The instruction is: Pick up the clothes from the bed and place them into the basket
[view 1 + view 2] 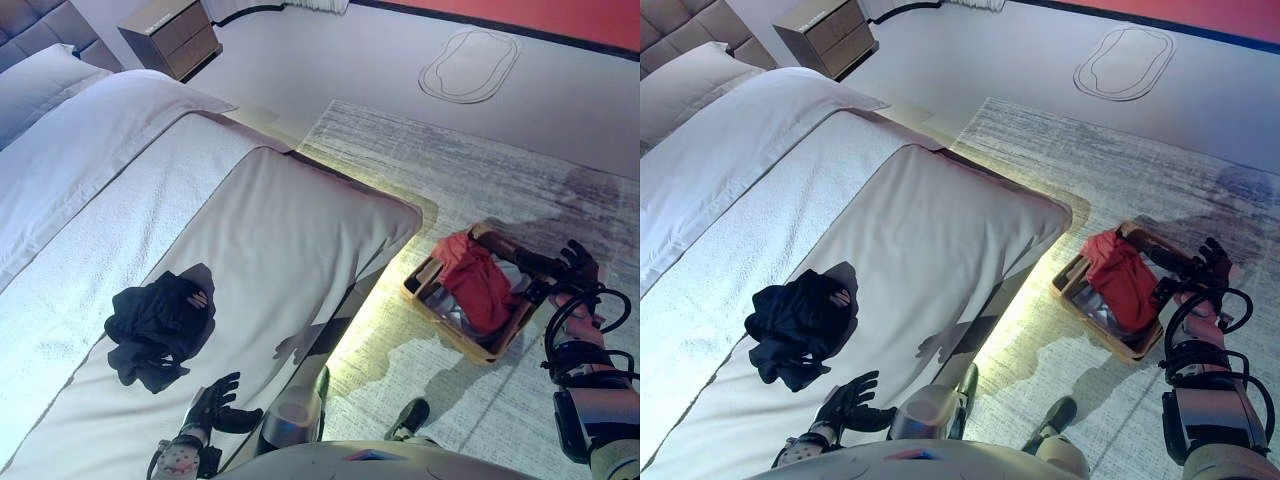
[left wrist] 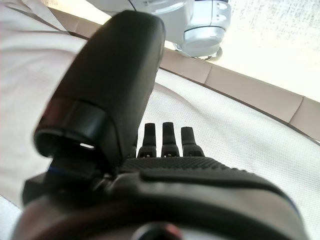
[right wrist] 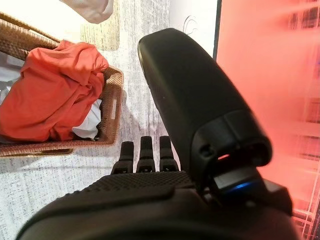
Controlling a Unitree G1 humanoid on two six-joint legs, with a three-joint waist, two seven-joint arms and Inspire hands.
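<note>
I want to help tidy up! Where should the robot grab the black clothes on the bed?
Probably the raised, bunched middle of the black clothes, coming down from above. They lie in a crumpled heap on the flat bed, so the folds on top give fingers something to close round. The left hand, open just beside them, seems best placed; the right hand is over by the basket.

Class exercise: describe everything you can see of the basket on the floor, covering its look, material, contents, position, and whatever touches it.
The basket is a low, rectangular tray of brown woven wicker, as it looks, with a slot handle cut in an end wall. It sits on the pale grey rug beside the foot of the bed, set at an angle to it. A crumpled red garment fills most of it and rises above the rim, with white cloth showing beneath. The right hand hovers just past its far side, fingers straight, not touching it.
</note>
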